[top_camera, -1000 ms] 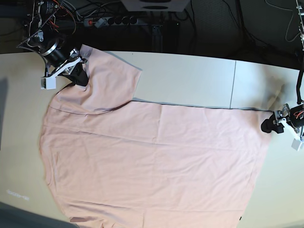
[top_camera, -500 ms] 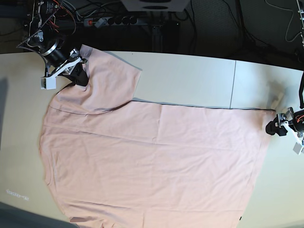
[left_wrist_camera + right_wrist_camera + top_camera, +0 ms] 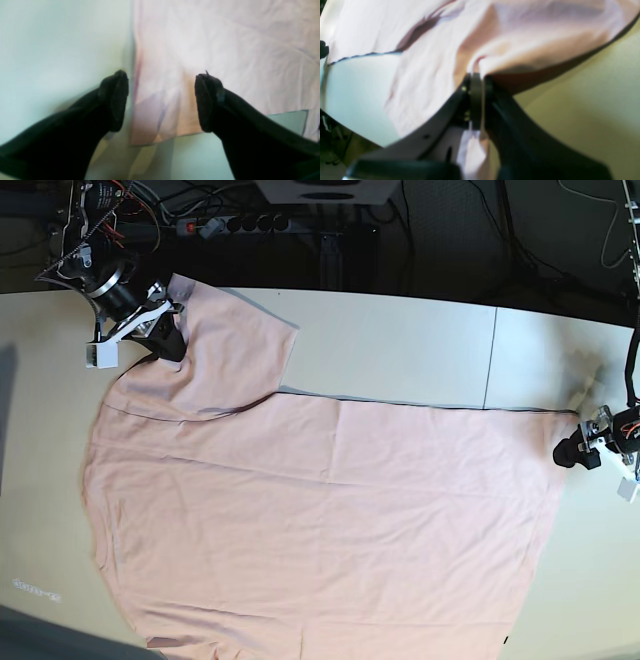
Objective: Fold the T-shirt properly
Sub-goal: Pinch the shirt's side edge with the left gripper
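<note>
The pale pink T-shirt (image 3: 320, 520) lies spread flat on the table with a plain side up; no lettering shows. My right gripper (image 3: 165, 332) at the far left is shut on the sleeve's edge. In the right wrist view its fingers (image 3: 476, 80) pinch a raised fold of pink cloth (image 3: 420, 62). My left gripper (image 3: 572, 452) is at the shirt's far right hem corner. In the left wrist view it (image 3: 161, 100) is open, its fingertips (image 3: 115, 100) straddling the hem corner (image 3: 160, 120), which lies flat below them.
The pale table (image 3: 400, 340) has a seam line (image 3: 490, 360) right of centre. Its far edge runs behind the shirt, with a power strip (image 3: 235, 224) and cables in the dark beyond. The shirt's lower edge runs out of the base view.
My left gripper has shifted slightly to the right by the hem corner. The right arm and the shirt have not visibly moved.
</note>
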You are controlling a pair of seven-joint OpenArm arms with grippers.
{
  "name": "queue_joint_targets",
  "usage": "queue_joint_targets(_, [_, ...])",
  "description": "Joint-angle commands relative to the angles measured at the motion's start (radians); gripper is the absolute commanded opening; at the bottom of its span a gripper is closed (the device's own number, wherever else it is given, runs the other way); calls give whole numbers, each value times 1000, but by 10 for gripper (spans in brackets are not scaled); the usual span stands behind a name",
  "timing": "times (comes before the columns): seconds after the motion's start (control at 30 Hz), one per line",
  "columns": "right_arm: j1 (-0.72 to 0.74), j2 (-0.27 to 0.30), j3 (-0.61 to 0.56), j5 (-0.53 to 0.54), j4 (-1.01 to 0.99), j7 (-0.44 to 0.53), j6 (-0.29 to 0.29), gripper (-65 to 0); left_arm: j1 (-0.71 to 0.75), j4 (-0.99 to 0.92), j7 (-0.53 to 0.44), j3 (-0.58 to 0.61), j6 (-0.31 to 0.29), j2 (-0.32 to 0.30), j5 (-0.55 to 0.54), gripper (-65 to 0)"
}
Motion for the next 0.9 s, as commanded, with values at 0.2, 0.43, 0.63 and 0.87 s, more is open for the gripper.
queue_joint_targets(0.2, [-1,9,4,-10,10,-4,12,-650,0,3,39,2,-9,16,23,-199])
queue_joint_targets(0.43, [-1,9,4,-10,10,-4,12,-650,3,4,20,2,-13,24,-8,-200])
queue_joint_targets(0.63, [-1,9,4,-11,10,-4,12,-650,23,4,-34,2,-13,24,-58,-511])
queue_joint_targets(0.87, [-1,9,4,-10,10,-3,12,-650,28,3,-30,2,-13,24,-50,-650])
